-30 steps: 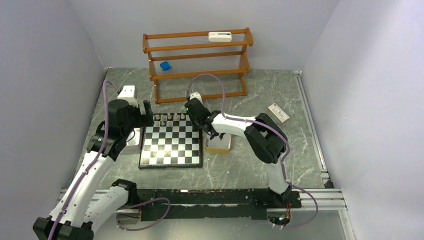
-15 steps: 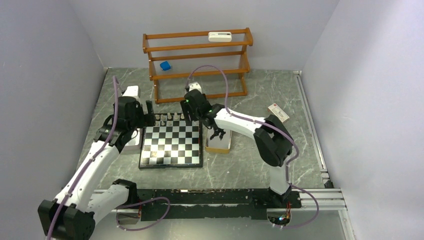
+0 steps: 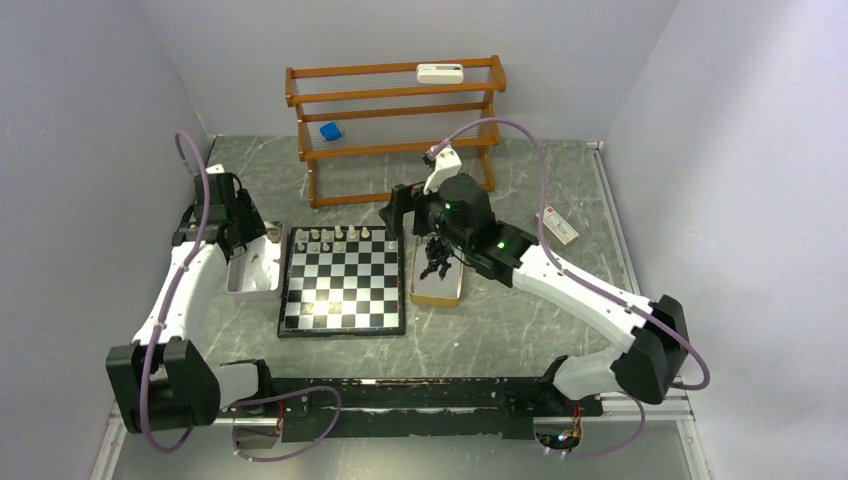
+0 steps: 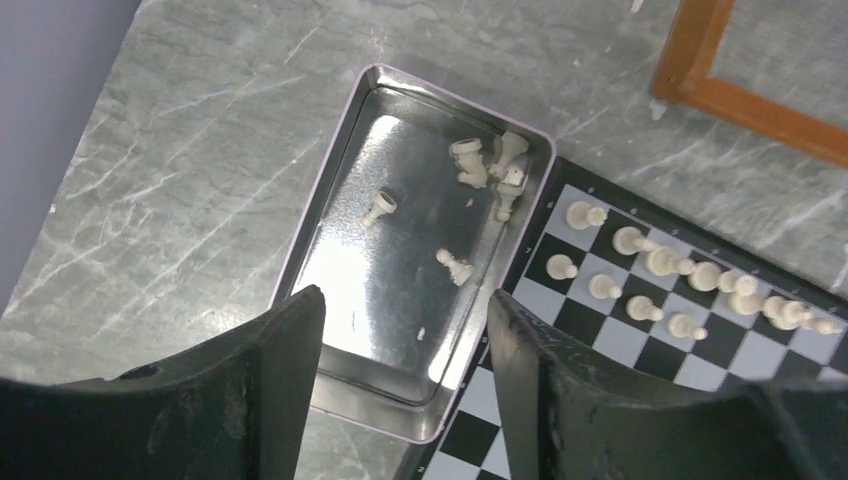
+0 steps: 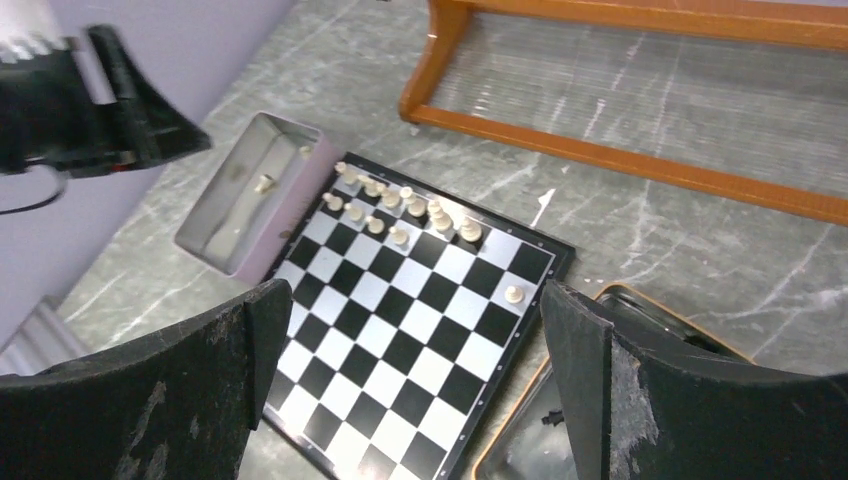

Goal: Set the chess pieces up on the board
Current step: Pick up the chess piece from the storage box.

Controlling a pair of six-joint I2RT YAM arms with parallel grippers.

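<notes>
I'm watching the left gripper [image 4: 405, 300] hanging above the silver metal tray [image 4: 300, 250], its fingers [image 4: 285, 380] spread apart with nothing between them. Cream chess pieces [image 4: 488, 168] are lying in that tray: a small heap is bunched in the corner next to the board [image 4: 600, 340], and two loose ones are out on the tray floor.

On the overhead camera I'm seeing the board sitting flat between two trays, with the silver one touching its left side. More cream pieces [image 5: 400, 205] are standing along its far edge. There's a back row and a few in the row in front, with one [image 5: 514, 294] standing alone further right along that second row.

The right gripper [image 5: 415, 300] is hovering up near the board's far-right corner, jaws wide and carrying nothing. The black chess pieces [image 3: 437, 258] are sitting piled in the gold-rimmed tray [image 3: 438, 298] just right of the board.

Behind it all I'm picking out the wooden rack [image 3: 395, 120] against the back wall, with a blue block [image 3: 331, 131] on one shelf and a white device [image 3: 440, 72] on the top shelf.
</notes>
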